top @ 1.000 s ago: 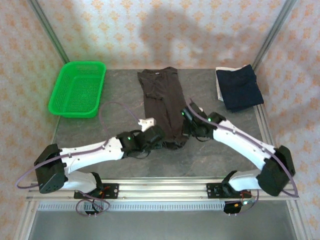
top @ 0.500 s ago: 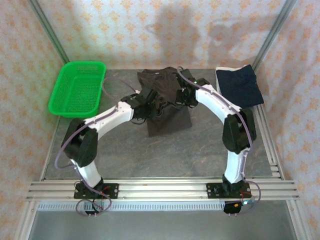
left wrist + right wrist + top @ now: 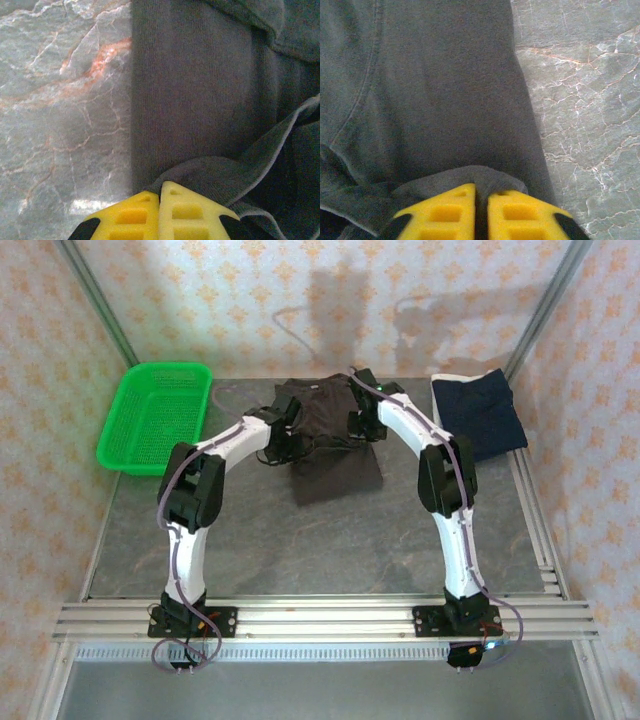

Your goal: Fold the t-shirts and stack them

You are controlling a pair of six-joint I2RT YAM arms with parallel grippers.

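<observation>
The dark charcoal-brown t-shirt lies at the back middle of the table, its near half doubled over towards the collar. My left gripper sits over the shirt's left side and my right gripper over its right side. In the left wrist view the yellow jaws of the left gripper are pressed together, pinching a fold of the shirt. In the right wrist view the right gripper has a thin gap between its jaws, with a fold of the shirt in it. A folded navy t-shirt rests on a white one at the back right.
A green mesh basket stands at the back left. Both arms stretch far across the marbled grey table. Patterned walls and metal corner posts close off the back and sides.
Both arms have swung from the near middle to the back, carrying the shirt's lower end up and over towards its collar. The right jaws have parted slightly.
</observation>
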